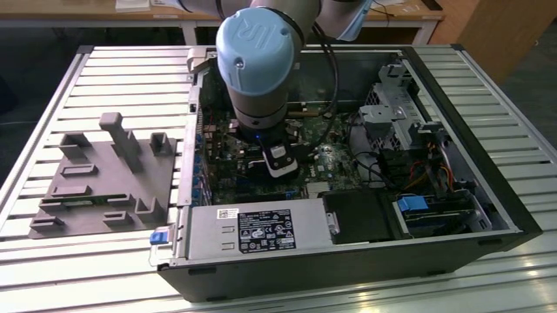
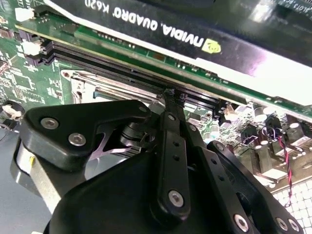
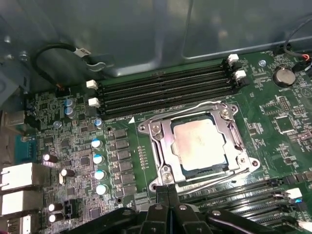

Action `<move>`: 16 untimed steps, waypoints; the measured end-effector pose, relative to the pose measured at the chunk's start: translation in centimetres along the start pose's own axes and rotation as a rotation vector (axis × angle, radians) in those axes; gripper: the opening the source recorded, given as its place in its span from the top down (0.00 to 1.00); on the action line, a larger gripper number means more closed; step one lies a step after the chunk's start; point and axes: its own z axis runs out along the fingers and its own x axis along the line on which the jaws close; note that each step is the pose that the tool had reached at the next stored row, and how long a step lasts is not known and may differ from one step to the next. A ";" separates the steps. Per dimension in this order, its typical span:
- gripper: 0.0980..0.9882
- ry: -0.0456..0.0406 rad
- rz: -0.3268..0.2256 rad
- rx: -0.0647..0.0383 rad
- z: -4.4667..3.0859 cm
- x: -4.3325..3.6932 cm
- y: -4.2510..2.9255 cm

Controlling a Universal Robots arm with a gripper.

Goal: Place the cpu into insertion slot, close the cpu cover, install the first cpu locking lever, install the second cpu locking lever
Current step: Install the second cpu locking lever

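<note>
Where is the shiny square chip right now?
In the first wrist view the cpu sits in the insertion slot, framed by the cpu cover, between memory slots, near the gripper.

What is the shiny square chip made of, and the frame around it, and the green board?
The cpu looks like dull silver-grey metal on top, smooth with a soft sheen. The cpu cover around it seems to be brighter bare metal, thin and glinting at its edges. The board looks like a hard green-coated circuit board, matte, with fine printed lines and soldered parts.
</note>
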 end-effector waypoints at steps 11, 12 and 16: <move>1.00 0.0004 0.000 -0.002 0.39 0.63 0.53; 1.00 0.0005 0.000 -0.002 0.43 0.70 0.58; 1.00 0.0004 0.000 -0.002 0.59 0.95 0.71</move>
